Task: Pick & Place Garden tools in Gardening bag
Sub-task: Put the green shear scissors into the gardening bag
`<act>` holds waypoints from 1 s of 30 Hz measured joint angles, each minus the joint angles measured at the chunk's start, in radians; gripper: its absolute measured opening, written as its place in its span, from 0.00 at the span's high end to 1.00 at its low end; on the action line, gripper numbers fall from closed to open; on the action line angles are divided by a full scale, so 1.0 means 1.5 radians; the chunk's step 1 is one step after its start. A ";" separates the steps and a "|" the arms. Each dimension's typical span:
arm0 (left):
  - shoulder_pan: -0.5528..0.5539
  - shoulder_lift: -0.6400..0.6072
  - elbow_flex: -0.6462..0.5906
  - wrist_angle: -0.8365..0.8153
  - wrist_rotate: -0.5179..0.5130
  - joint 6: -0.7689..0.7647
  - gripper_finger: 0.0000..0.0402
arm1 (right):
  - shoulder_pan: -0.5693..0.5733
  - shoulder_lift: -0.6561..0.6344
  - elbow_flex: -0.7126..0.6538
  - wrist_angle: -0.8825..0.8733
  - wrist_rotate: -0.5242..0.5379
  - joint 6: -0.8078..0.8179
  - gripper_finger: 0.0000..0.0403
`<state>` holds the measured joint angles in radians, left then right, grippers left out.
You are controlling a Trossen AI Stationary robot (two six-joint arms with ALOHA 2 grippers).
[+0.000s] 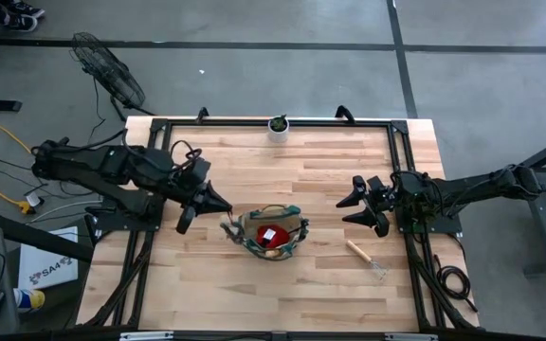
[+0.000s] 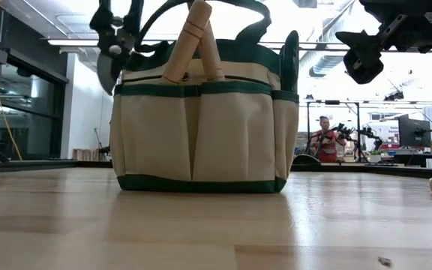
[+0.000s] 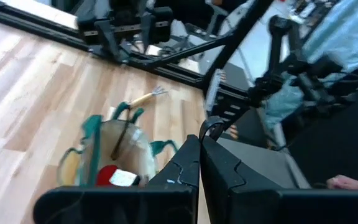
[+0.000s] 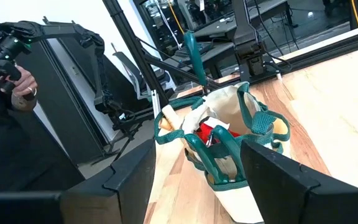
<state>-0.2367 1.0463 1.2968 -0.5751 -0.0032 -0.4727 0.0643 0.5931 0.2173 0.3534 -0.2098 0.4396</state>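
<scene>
The tan gardening bag (image 1: 271,235) with green trim stands upright on the table's middle. Wooden tool handles (image 2: 192,39) stick up out of it, and a red item (image 4: 205,132) lies inside. A wooden-handled fork (image 1: 365,258) lies flat on the table to the bag's right; it also shows in the left wrist view (image 3: 145,98). My left gripper (image 1: 220,203) is shut on a tool, in the air just left of the bag. My right gripper (image 1: 353,209) is open and empty, in the air to the bag's right, above the fork's far side.
A small white pot with a green plant (image 1: 279,124) stands at the table's far edge. Black frame rails (image 1: 401,170) run along the table's sides. Bare wood lies in front of the bag (image 1: 254,294). A person (image 2: 325,139) stands in the room behind.
</scene>
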 joint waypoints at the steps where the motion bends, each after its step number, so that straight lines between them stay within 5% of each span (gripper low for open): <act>1: 0.000 0.000 0.000 -0.003 -0.005 0.002 1.00 | 0.000 0.000 0.000 0.000 0.000 0.000 0.44; 11: 0.000 0.010 -0.001 0.006 -0.061 -0.001 1.00 | 0.000 0.000 0.000 0.000 0.000 0.000 0.44; 30: 0.000 0.010 -0.001 0.041 -0.056 0.056 1.00 | 0.000 0.000 0.000 0.000 0.000 0.000 0.44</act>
<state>-0.2363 1.0615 1.2961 -0.5130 -0.0877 -0.3884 0.0647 0.5933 0.2173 0.3534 -0.2092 0.4395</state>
